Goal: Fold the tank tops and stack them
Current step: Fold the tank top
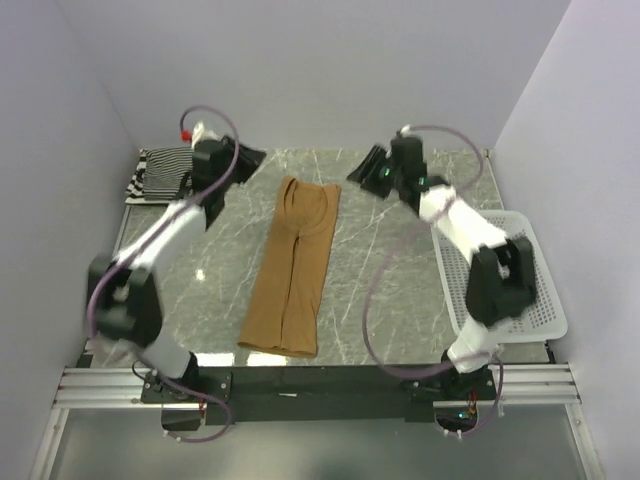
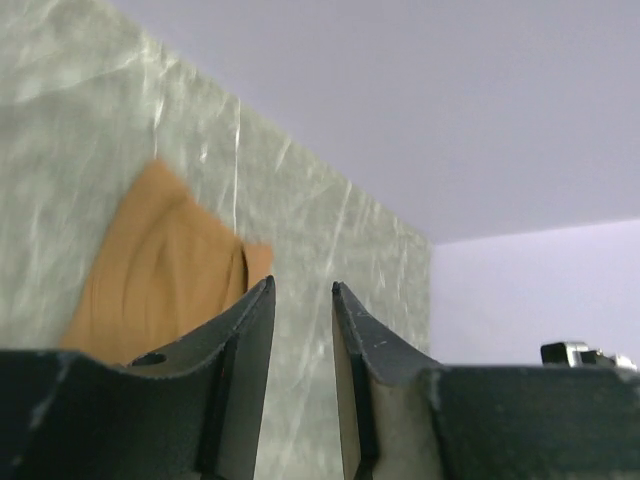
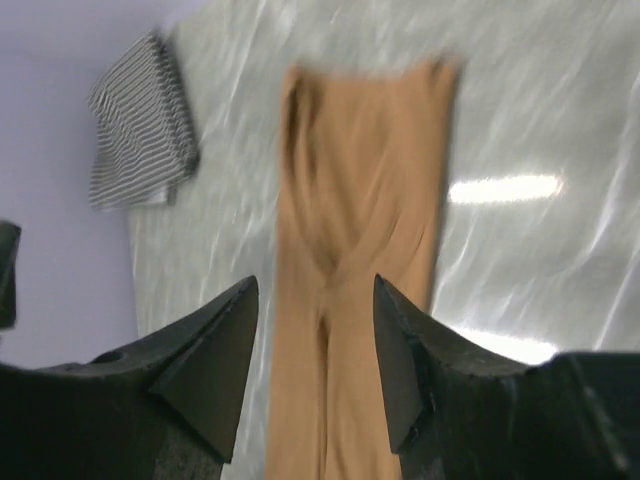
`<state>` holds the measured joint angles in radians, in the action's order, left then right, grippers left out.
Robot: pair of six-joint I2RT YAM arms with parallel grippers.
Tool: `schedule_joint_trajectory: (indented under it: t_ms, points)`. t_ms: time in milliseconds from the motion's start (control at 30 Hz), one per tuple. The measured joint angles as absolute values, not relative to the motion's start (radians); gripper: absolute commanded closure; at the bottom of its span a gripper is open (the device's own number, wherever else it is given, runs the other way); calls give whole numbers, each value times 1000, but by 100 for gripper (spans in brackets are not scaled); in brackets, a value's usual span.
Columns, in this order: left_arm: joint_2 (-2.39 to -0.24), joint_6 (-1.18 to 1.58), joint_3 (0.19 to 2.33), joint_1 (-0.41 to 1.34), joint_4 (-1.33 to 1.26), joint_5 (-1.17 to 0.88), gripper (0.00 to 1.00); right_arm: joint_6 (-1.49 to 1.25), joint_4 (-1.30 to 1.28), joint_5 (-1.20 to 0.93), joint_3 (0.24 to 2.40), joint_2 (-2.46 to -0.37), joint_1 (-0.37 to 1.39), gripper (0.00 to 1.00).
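The tan top [image 1: 293, 268] lies as a long strip mid-tabletop [image 1: 390, 290], long axis running near edge to far edge. Both hands flank its far end, left hand [image 1: 248, 158] barely parted, right hand [image 1: 362, 170] spread wider, both empty. The right one looks a touch closer.

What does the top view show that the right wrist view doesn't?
Only the top: the basket, most of the left gripper, and the near end of the tan top. Only the right wrist: the right gripper with its fingers apart and nothing between them. Both: the tan top laid out long, the striped pile apart from it, and the table.
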<state>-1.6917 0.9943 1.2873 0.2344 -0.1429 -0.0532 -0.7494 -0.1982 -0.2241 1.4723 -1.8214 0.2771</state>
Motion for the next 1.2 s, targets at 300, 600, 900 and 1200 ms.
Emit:
schedule_joint_trajectory:
  t_ms: [300, 600, 900, 1200]
  points:
    - [-1066, 1098, 686, 546, 259, 237, 68, -869, -111, -73, 676, -1309, 742, 48]
    - [-645, 1343, 411, 614, 616, 302, 67, -1127, -109, 72, 477, -1232, 1126, 49]
    - [-593, 1454, 371, 617, 733, 313, 66, -1362, 47, 105, 460, -1342, 1292, 49]
    - [-669, 1453, 314, 617, 699, 298, 67, -1493, 156, 128, 440, -1391, 1313, 61]
